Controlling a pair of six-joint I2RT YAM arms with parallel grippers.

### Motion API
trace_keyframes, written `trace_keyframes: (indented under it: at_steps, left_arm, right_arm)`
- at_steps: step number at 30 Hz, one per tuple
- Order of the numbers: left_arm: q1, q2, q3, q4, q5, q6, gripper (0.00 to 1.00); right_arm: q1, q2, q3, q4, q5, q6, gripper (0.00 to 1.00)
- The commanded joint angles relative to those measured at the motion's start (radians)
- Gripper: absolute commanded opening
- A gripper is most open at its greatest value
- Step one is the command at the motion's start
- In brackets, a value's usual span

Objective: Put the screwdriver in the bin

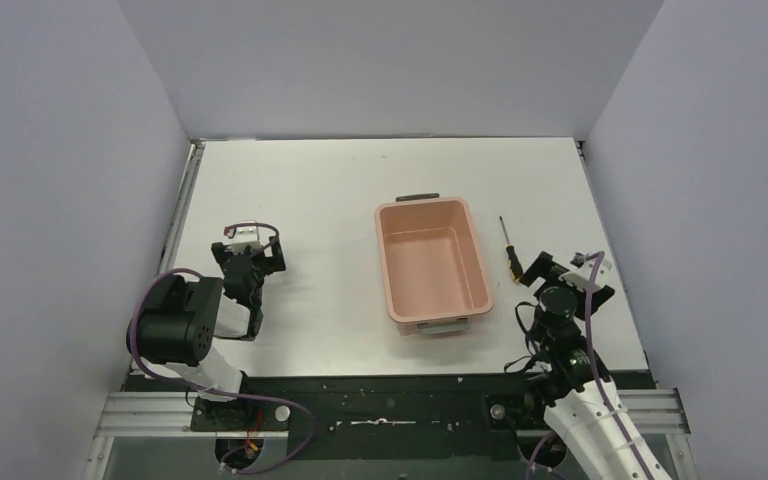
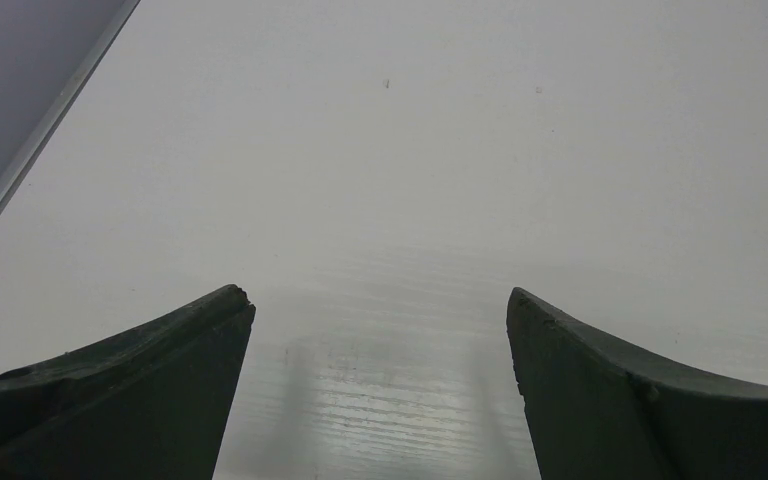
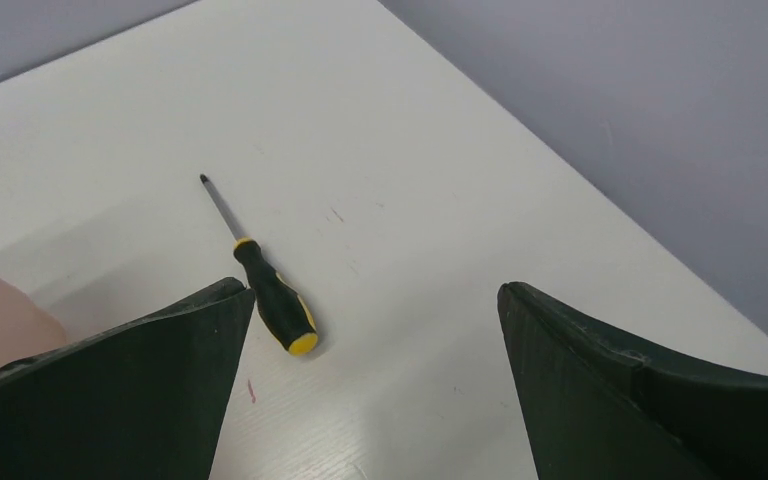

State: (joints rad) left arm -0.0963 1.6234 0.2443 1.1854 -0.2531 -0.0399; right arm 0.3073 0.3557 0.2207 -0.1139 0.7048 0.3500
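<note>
Screwdriver [image 3: 256, 264], likely light and stiff, flat on table [image 3: 440, 170]; best pinched across black handle. Right claw [image 3: 375, 296], left claw [image 2: 380, 300] spread, empty.

Matt desk [image 2: 410, 150], smooth plastic bin [image 1: 388, 265], metal-shafted screwdriver [image 3: 261, 275].
Desk's white top shows fine grain with a soft sheen; bin is salmon, slightly glossy; at its 3 o'clock, thin dark metal shaft, black-yellow moulded handle; right fingers [image 3: 120, 390] dull dark plastic.
</note>
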Motion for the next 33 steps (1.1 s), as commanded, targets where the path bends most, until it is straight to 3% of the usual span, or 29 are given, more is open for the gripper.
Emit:
trace_keyframes:
  at_steps: [1,6,10,11,13,16,22,28,31,33]
  left_arm:
    - [0.005,-0.013,0.007,0.029,0.015,0.007,0.97]
    - [0.005,-0.014,0.007,0.028,0.016,0.008,0.97]
    - [0.004,-0.013,0.007,0.028,0.016,0.007,0.97]
    - [0.006,-0.013,0.007,0.028,0.015,0.008,0.97]
    - [0.005,-0.014,0.007,0.028,0.015,0.007,0.97]
    - [0.005,-0.013,0.007,0.028,0.015,0.007,0.97]
    - [0.005,-0.014,0.007,0.028,0.015,0.008,0.97]
    - [0.005,-0.013,0.007,0.029,0.015,0.007,0.97]
    - [0.006,-0.014,0.007,0.029,0.016,0.008,0.97]
    - [0.005,-0.014,0.007,0.028,0.016,0.006,0.97]
  right_arm:
    - [-0.007,0.138,0.266,-0.007,0.042,-0.066,1.0]
    - [-0.026,0.419,0.6,-0.171,-0.061,-0.142,1.0]
    - [-0.131,0.717,0.98,-0.47,-0.377,-0.212,1.0]
    - [-0.166,0.792,1.051,-0.57,-0.503,-0.226,1.0]
    - [-0.207,0.917,1.13,-0.645,-0.599,-0.259,1.0]
    - [-0.246,1.025,1.156,-0.676,-0.641,-0.273,0.98]
    - [-0.305,1.216,1.077,-0.586,-0.808,-0.291,0.91]
    - [-0.305,1.392,0.982,-0.499,-0.788,-0.289,0.86]
    - [-0.305,1.456,0.964,-0.48,-0.763,-0.289,0.78]
    - [-0.304,1.478,0.955,-0.475,-0.738,-0.29,0.65]
